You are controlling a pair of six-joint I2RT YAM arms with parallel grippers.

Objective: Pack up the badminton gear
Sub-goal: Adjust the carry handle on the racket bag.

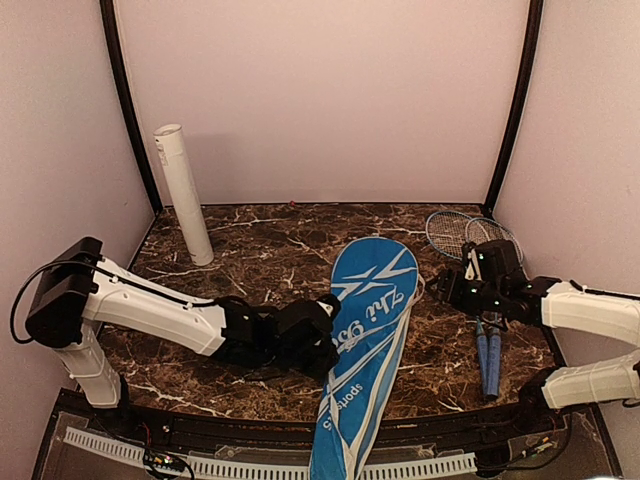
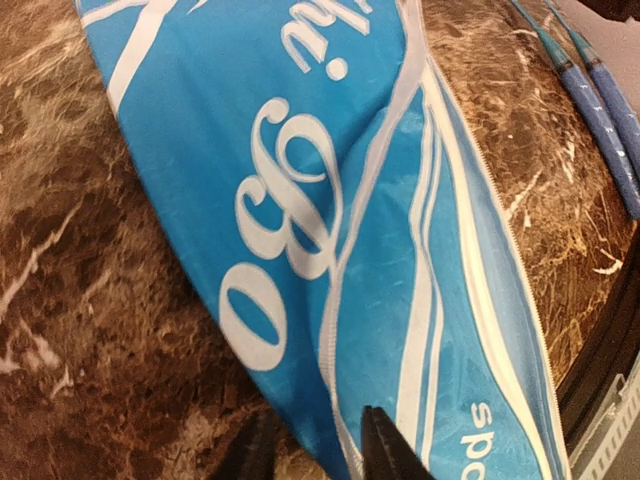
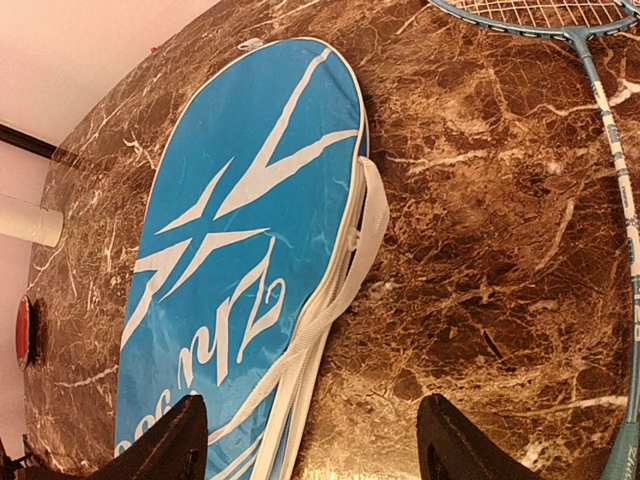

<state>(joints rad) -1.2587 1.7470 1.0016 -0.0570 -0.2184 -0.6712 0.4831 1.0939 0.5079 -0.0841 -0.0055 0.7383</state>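
Rackets (image 1: 487,355) lie at the cover's (image 1: 365,320) 3 o'clock, long axis 12-to-6, handles toward 6, nearest the right gripper (image 3: 312,450), wide open and empty; left gripper (image 2: 315,455), slightly parted and released, sits at the cover's 9 o'clock edge.

My worktop (image 1: 270,240) is brown marble veined white; cover (image 1: 370,300) bright blue, white lettering; racket handles (image 1: 488,362) blue; tube (image 1: 183,190) white.
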